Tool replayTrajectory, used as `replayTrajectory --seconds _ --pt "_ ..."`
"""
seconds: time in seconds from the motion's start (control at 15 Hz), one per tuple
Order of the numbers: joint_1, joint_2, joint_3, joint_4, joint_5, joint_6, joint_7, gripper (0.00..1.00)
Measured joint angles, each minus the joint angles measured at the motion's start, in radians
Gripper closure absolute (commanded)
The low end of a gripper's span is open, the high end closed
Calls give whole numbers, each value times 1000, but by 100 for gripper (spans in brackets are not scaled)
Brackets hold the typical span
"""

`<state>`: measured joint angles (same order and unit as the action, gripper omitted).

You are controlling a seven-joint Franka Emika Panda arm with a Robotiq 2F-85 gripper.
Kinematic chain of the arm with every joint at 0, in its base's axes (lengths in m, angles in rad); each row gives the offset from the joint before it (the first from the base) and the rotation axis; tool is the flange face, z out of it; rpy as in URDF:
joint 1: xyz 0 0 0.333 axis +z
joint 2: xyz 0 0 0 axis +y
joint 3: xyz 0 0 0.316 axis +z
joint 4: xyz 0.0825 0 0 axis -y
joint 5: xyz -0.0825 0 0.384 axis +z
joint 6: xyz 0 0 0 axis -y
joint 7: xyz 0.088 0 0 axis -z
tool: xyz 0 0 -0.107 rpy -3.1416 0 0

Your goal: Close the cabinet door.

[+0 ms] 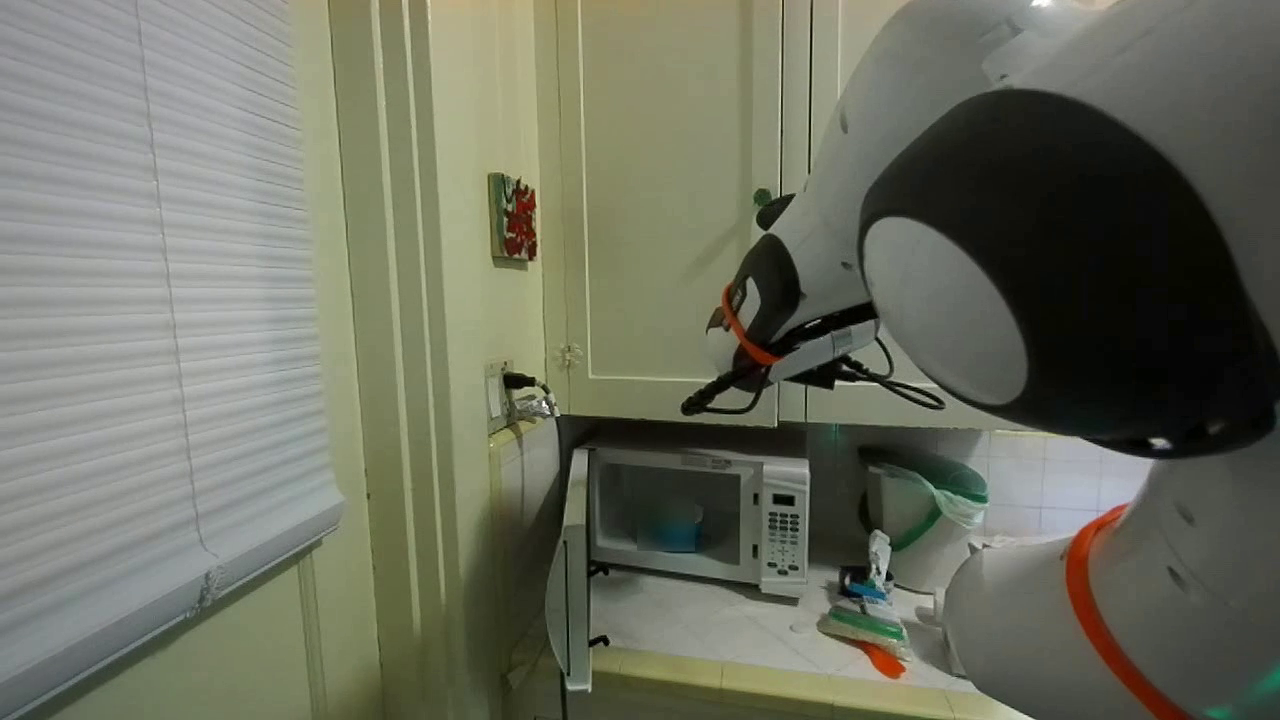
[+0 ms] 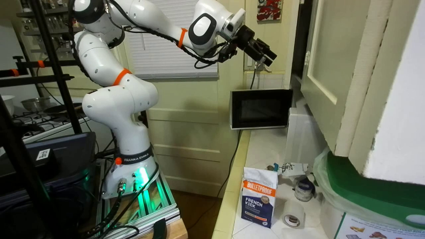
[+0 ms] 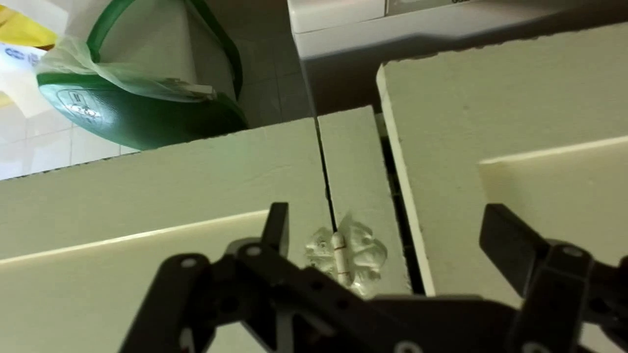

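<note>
The gripper (image 3: 390,220) had its fingers (image 3: 278,228) spread wide, clasping nothing, and faced the right edge of the cabinet door (image 1: 670,200); how near, I couldn't judge. That door hung above the white microwave (image 1: 785,540), slightly ajar, a dark gap along its edge, while the microwave's own door (image 2: 261,109) stood open on the left. To the microwave's right sat a green-lidded bin (image 1: 910,550), its label (image 2: 378,229) too fine for me to read. Nearer, on the counter (image 2: 265,144), a bag (image 2: 259,199) read BULLETPROOF, FRENCH KICK. A dark band (image 2: 134,159) round the arm's base (image 2: 127,173) said FRANKA EMIKA.
</note>
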<state>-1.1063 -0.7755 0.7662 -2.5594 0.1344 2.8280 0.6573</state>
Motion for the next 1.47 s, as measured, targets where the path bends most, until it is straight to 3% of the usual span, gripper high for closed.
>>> replayTrajectory --seconds 0.07,0.4,0.73,1.0,1.47 --pt "7 2 0 5 -13 2 3 23" --pt "-11 39 14 47 -100 53 18 58" --pt "-145 73 100 80 -140 215 36 96" --pt "-261 78 177 105 -133 277 36 100" --pt "-359 81 255 136 -103 312 36 100"
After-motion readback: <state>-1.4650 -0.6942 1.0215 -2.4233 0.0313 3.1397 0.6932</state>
